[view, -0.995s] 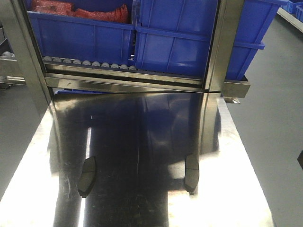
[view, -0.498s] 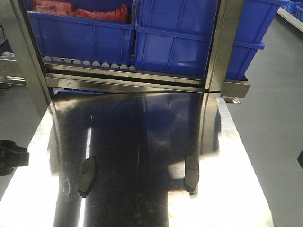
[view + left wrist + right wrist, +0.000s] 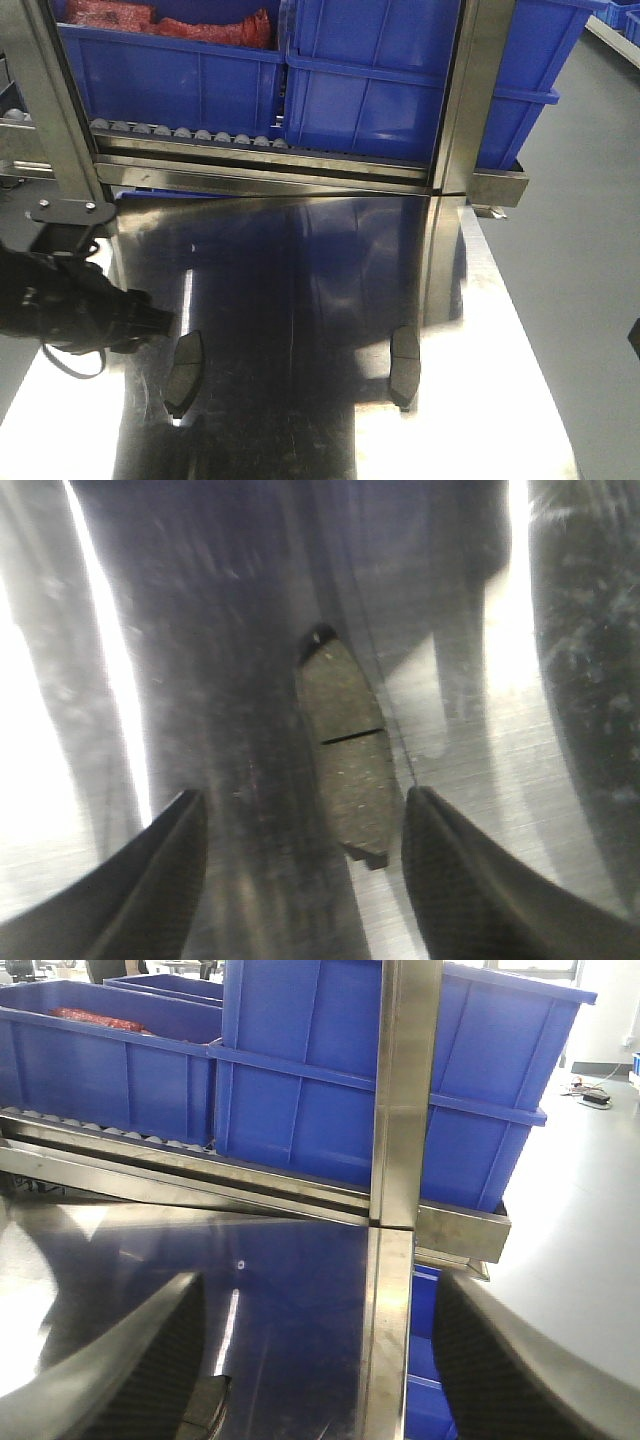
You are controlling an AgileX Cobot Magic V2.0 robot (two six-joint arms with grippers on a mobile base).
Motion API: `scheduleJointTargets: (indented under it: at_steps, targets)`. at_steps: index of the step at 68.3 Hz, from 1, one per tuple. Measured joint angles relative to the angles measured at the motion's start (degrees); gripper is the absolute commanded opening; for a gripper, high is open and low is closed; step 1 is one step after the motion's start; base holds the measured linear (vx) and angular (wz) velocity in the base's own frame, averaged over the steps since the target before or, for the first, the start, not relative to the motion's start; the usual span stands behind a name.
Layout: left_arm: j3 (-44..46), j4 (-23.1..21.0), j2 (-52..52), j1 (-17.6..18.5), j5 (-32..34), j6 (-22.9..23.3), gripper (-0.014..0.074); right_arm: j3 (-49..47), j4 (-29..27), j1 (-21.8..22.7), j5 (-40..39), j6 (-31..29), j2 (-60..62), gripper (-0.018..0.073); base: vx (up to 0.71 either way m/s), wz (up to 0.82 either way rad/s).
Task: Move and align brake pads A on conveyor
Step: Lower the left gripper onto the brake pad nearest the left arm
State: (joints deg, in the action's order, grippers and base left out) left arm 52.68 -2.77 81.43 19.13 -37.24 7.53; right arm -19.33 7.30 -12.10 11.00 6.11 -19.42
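Observation:
Two brake pads A lie flat on the shiny steel tabletop [image 3: 300, 300], the left pad [image 3: 183, 372] and the right pad [image 3: 404, 368]. This tabletop is the conveyor. My black left arm [image 3: 70, 305] reaches in from the left edge, its front end just beside the left pad. In the left wrist view the left gripper [image 3: 305, 795] is open above that pad [image 3: 345, 750], which lies nearer the right finger [image 3: 450, 870]. The right gripper [image 3: 318, 1280] is open and empty. A pad [image 3: 205, 1410] shows by its left finger.
Behind the tabletop stands a steel roller rack [image 3: 180, 133] carrying blue bins [image 3: 380, 90], one holding red bags [image 3: 170, 22]. Steel posts [image 3: 470, 100] rise at the rack's sides. The tabletop's right edge [image 3: 520, 330] drops to grey floor.
My left arm has come into the front view from the left and moved right to the left pad. Both pads lie where they were.

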Motion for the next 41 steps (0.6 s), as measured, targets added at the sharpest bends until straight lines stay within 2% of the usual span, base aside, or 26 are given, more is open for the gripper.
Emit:
scheduleJointTargets:
  at_steps: [20, 41]
  targets:
    - [3.7, 0.0, 10.0, 4.1, -0.8, 5.9, 0.0409, 0.0, 0.0, 0.0, 0.0, 0.0, 0.0, 0.0471, 0.0, 0.0]
    - [8.8, 0.0, 18.0, 5.7, -3.6, 7.9, 0.0411, 0.0, 0.0, 0.0, 0.0, 0.0, 0.0, 0.0471, 0.0, 0.0]
